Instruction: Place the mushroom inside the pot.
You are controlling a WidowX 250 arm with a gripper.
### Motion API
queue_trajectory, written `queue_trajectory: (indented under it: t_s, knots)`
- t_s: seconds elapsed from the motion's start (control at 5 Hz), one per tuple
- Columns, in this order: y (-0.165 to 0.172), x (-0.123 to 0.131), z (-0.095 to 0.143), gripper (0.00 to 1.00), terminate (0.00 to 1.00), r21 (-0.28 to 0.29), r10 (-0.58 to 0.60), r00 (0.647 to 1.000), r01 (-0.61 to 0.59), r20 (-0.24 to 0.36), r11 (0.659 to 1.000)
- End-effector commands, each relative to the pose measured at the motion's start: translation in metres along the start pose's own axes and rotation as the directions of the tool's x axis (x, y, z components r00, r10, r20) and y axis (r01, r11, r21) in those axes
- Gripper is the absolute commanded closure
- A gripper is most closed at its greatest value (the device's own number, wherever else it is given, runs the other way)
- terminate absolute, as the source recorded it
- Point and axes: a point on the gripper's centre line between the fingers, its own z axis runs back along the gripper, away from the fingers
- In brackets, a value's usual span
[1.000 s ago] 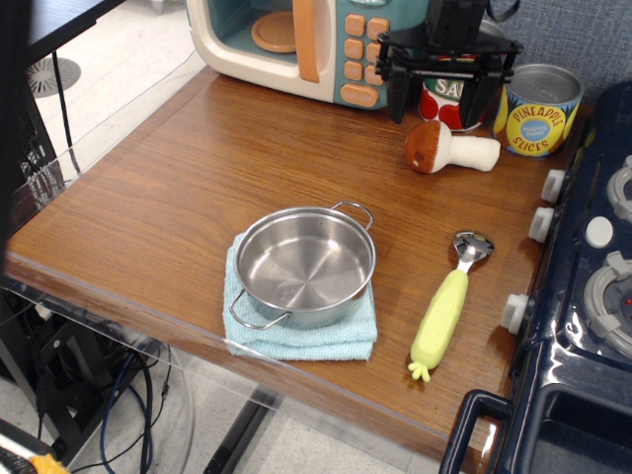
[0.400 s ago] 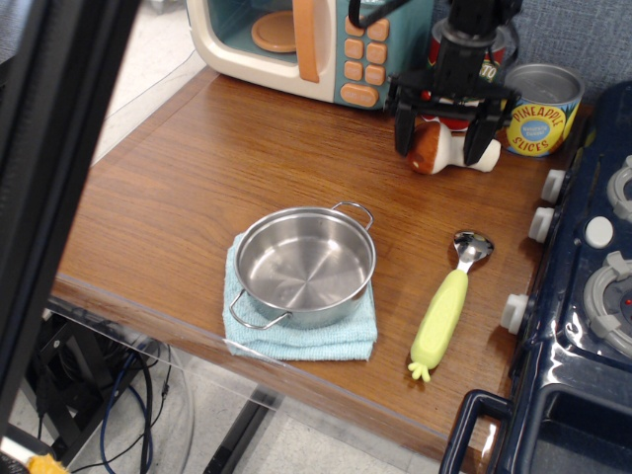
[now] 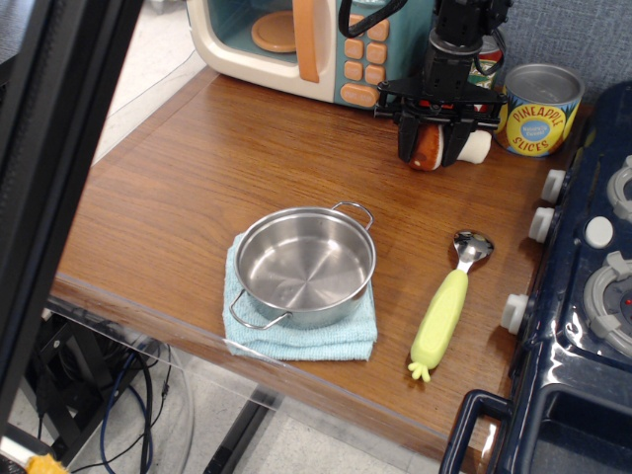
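The mushroom [image 3: 476,146] lies on its side at the back right of the wooden table, brown cap to the left and white stem to the right. My gripper [image 3: 434,152] has come down from above and its black fingers are closed on the cap end, with the mushroom still resting on the table. The shiny steel pot [image 3: 302,265] stands empty on a light blue cloth [image 3: 341,341] near the front edge, well to the front left of the gripper.
A yellow-handled scoop [image 3: 441,314] lies right of the pot. A pineapple can [image 3: 536,111] and a red can [image 3: 487,71] stand behind the mushroom. A toy microwave [image 3: 296,39] is at the back. A dark blue toy stove [image 3: 592,296] lines the right side. A dark blurred bar [image 3: 59,148] covers the left.
The gripper came down over the mushroom and its fingers narrowed from wide open to closed on the cap. The mushroom has hardly moved.
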Motion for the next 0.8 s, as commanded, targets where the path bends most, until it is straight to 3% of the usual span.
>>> queue_trajectory:
  t_s: [0.0,0.2,0.4,0.6]
  knots:
    - [0.003,0.007,0.035,1.00,0.00,-0.028,-0.002,0.997,0.004,0.075,1.000]
    - [0.012,0.004,0.059,1.00,0.00,-0.047,0.009,0.992,-0.003,0.124,0.999]
    - [0.028,-0.006,0.095,1.00,0.00,-0.066,0.033,0.976,-0.019,0.214,0.998]
    - [0.053,-0.024,0.110,1.00,0.00,-0.117,0.040,0.976,-0.015,0.214,0.993]
